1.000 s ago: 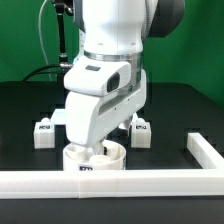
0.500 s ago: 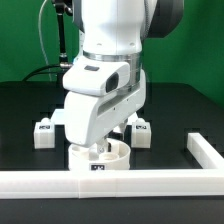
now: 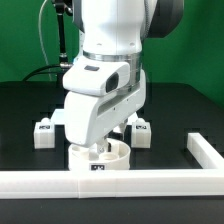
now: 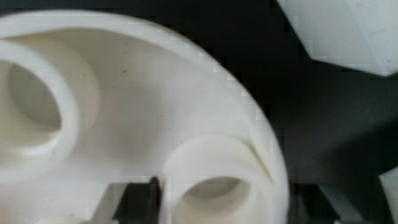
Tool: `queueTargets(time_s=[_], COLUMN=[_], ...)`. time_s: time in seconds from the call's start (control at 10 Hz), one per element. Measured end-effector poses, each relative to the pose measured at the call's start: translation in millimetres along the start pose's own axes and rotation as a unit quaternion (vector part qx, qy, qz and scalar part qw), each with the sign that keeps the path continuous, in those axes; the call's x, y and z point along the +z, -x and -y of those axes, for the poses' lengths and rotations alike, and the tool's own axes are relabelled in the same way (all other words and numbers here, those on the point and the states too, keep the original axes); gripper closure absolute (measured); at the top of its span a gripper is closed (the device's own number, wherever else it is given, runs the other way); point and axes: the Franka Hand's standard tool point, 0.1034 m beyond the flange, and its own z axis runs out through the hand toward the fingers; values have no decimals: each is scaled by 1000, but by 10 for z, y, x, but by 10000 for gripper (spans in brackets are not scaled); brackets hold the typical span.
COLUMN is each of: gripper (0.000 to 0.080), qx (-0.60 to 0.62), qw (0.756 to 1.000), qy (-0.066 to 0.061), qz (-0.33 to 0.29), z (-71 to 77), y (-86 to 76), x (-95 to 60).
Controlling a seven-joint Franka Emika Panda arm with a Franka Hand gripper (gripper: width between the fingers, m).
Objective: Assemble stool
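Observation:
The round white seat lies on the black table against the long white rail, a tag on its rim facing the camera. My gripper reaches down into it; the finger tips show below the arm's white body in the exterior view. In the wrist view the seat fills the picture with its round sockets showing, and my gripper has a dark finger close against each side of one socket at the rim. Two tagged legs stand behind: one at the exterior view's left, one at its right.
The white L-shaped rail runs along the front and turns back at the exterior view's right. A white blocky piece shows beyond the seat in the wrist view. A green wall and cables stand behind.
The seat shifted a little toward the exterior view's right along the rail between the first and second frames, then stayed still.

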Motion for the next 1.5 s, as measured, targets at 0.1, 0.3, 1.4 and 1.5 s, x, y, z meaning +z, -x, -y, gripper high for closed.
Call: queueTargets(time_s=[0.1, 0.3, 1.4, 1.5], gripper=[481, 479, 411, 251], qx=[-11, -25, -15, -15], qw=[1000, 1000, 1000, 1000], qy=[1, 5, 10, 10], qz=[-3, -6, -12, -12], z=[45, 133, 359, 358], y=[-144, -425, -1062, -1061], x=[-4, -7, -17, -17])
